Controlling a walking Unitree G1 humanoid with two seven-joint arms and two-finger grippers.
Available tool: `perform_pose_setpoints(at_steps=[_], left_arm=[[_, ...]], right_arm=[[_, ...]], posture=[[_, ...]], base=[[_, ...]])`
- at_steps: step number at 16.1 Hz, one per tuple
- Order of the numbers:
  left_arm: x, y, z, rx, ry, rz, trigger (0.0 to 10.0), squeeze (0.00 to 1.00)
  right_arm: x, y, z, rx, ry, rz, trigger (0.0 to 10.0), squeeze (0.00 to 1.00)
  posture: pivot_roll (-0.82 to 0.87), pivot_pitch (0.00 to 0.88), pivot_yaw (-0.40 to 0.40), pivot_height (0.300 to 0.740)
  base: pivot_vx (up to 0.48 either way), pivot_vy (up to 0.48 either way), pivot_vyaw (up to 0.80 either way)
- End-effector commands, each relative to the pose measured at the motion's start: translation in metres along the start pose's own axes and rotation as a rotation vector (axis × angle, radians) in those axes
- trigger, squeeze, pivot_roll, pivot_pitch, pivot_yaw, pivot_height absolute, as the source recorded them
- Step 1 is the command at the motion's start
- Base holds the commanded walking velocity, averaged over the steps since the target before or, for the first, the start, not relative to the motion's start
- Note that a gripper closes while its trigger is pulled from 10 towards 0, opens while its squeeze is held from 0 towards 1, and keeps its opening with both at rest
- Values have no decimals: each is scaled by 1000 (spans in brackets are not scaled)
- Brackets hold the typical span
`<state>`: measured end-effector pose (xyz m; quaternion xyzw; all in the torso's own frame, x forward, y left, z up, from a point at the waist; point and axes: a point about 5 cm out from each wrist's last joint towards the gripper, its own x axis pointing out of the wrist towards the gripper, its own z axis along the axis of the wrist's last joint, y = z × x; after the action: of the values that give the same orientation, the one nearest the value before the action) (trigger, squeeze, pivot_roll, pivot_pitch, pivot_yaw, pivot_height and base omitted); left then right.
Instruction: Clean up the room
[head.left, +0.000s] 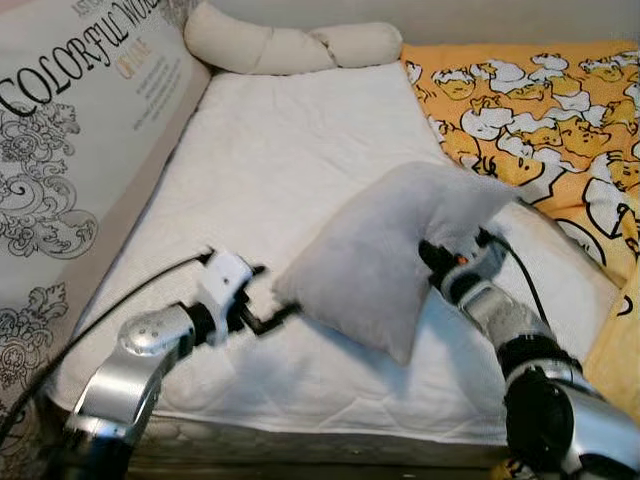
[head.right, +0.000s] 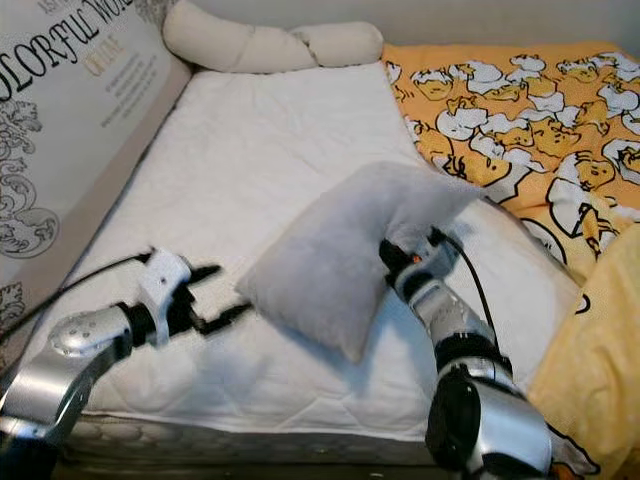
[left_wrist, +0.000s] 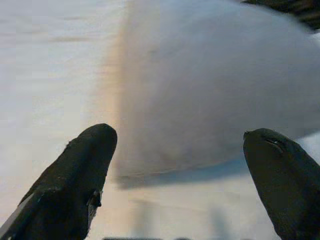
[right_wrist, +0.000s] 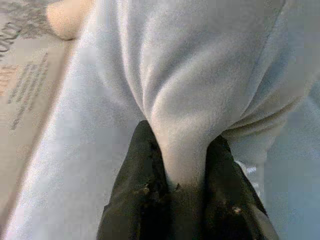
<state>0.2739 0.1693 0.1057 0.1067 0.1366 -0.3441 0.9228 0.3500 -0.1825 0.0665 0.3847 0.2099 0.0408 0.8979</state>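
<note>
A grey square pillow (head.left: 390, 255) hangs tilted above the white mattress (head.left: 270, 150), one corner pointing down. My right gripper (right_wrist: 182, 175) is shut on a fold at its right edge and holds it up. My left gripper (head.left: 272, 315) is open beside the pillow's left corner, with its fingers (left_wrist: 85, 165) spread wide in front of the grey fabric (left_wrist: 210, 100) and not touching it.
A beige knotted bolster (head.left: 290, 45) lies at the head of the mattress. An orange duck-print blanket (head.left: 540, 110) covers the right side. A printed headboard panel (head.left: 70, 140) stands along the left. The mattress's front edge (head.left: 300, 425) is close below my arms.
</note>
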Motion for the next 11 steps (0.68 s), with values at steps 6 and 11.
perform_pose_setpoints(at_steps=[6, 11], left_arm=[[-9, 56, 18, -159, -101, 422, 10000, 0], [-12, 67, 35, -159, -182, 528, 10000, 0]], right_arm=[[15, 98, 30, -90, -3, 331, 0, 0], [0, 154, 39, -72, 39, 546, 0, 0]], posture=[[-40, 0, 72, 740], [-35, 0, 70, 740]], base=[[0, 0, 0], [0, 0, 0]])
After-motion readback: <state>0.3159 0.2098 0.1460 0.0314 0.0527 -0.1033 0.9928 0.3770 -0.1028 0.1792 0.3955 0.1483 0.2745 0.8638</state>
